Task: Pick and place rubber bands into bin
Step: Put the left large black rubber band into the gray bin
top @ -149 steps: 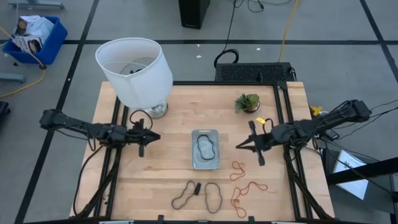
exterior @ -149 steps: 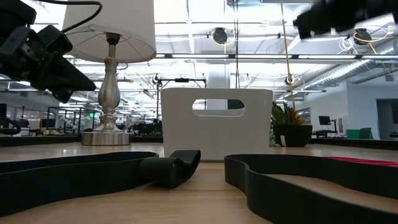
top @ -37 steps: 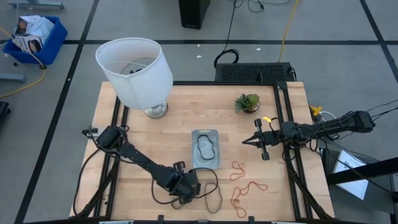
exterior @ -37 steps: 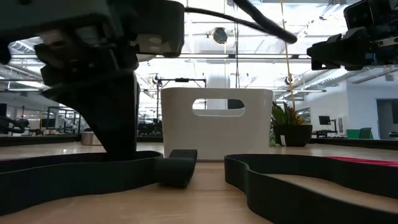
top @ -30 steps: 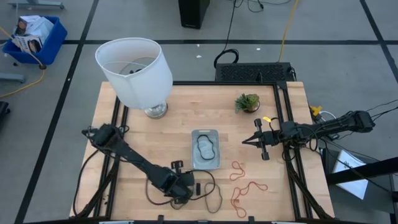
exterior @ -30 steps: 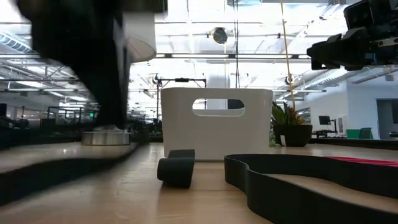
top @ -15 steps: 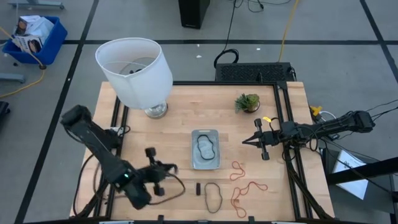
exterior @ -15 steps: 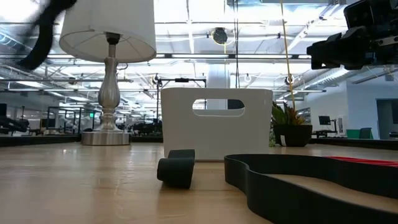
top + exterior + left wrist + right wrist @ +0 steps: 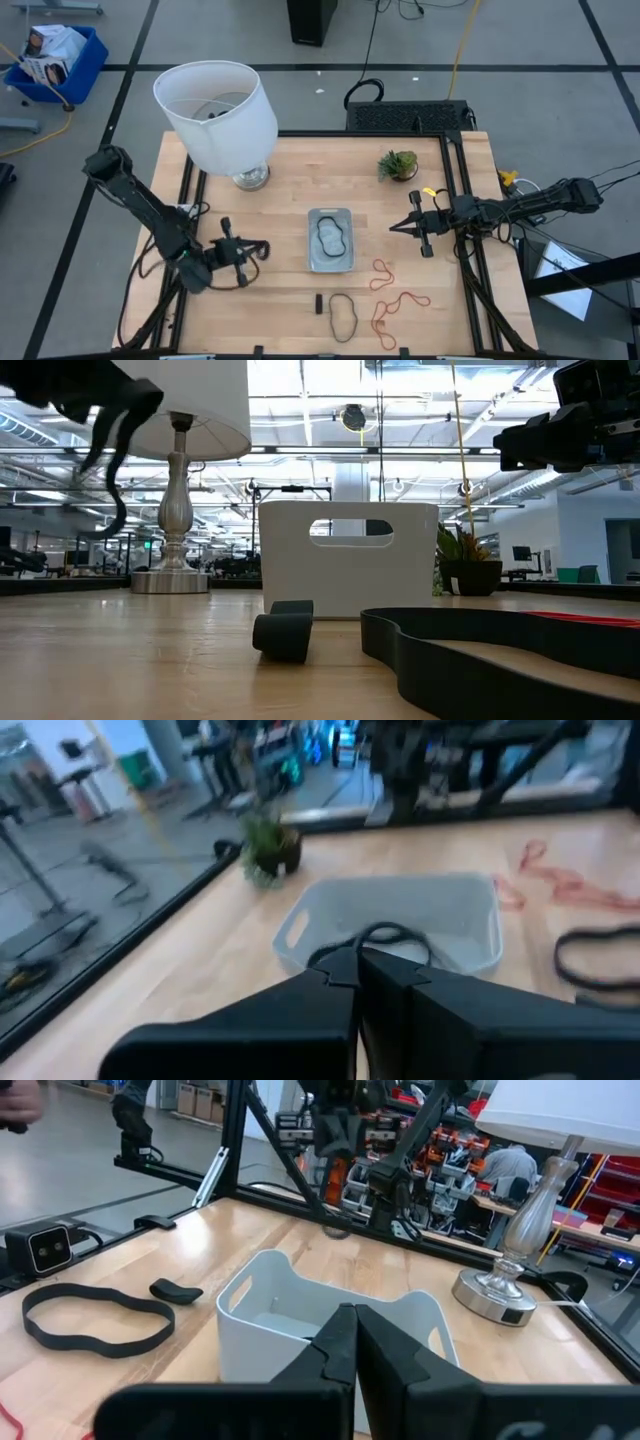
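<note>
Step in hand: carrying a black rubber band (image 9: pixel 240 262) toward the small silvery-grey rectangular bin (image 9: pixel 330 240); a judgement from how things lie.
Left gripper (image 9: pixel 247 254): raised over the wooden bench (image 9: pixel 280 180), left of the bin, fingers pinched together with the black loop dangling from them.
Right gripper (image 9: pixel 400 226): waits right of the bin, fingers closed, holding nothing.
Bin: mid-bench, one black band (image 9: pixel 329 236) already lying inside.
Left on the bench: another black loop (image 9: pixel 343 314), a short black piece (image 9: pixel 318 303), and red-orange bands (image 9: pixel 390 298) near the front edge.
Next move: likely bring the left gripper across over the bin, then part the fingers so the floppy loop drops clear of the rim.
</note>
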You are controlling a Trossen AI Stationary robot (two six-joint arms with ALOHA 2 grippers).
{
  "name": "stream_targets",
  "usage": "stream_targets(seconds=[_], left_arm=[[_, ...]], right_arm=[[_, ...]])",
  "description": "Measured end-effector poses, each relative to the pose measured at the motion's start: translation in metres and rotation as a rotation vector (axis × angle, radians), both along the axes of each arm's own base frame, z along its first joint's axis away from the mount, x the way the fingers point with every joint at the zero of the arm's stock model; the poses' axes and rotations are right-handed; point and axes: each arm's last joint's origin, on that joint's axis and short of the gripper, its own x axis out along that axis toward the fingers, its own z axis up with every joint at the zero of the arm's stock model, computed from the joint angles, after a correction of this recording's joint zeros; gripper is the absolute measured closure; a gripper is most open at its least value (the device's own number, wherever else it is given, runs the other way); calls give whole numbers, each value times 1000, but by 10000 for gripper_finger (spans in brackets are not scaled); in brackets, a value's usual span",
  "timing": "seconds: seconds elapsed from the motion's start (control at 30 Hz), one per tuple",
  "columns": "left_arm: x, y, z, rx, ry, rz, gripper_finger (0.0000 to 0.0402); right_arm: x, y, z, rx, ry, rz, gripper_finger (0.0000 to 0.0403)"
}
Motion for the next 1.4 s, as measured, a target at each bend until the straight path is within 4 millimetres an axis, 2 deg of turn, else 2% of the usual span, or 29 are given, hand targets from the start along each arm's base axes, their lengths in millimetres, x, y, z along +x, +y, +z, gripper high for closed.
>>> stream_targets(seconds=[0.13, 0.27, 0.47, 0.63, 0.83, 1.1, 1.23, 1.4], left_arm=[[6, 16, 0, -32, -146, -88, 398], [21, 32, 7, 13, -220, -163, 399], [54, 54, 18, 3, -191, -153, 399], [81, 55, 39, 28, -195, -218, 400], [124, 63, 51, -20, -37, -129, 400], [177, 59, 42, 15, 84, -163, 399], [192, 62, 35, 4, 110, -179, 400], [201, 66, 18, -23, 165, -175, 399]], right_arm=[[0, 0, 0, 2, 0, 0, 403], [0, 0, 0, 1, -2, 1, 403], [0, 0, 5, 31, -42, 3, 403], [0, 0, 5, 32, -49, 4, 403], [0, 0, 7, 34, -63, 5, 403], [0, 0, 8, 48, -69, 5, 403], [0, 0, 8, 50, -69, 5, 403], [0, 0, 8, 50, -69, 5, 403]])
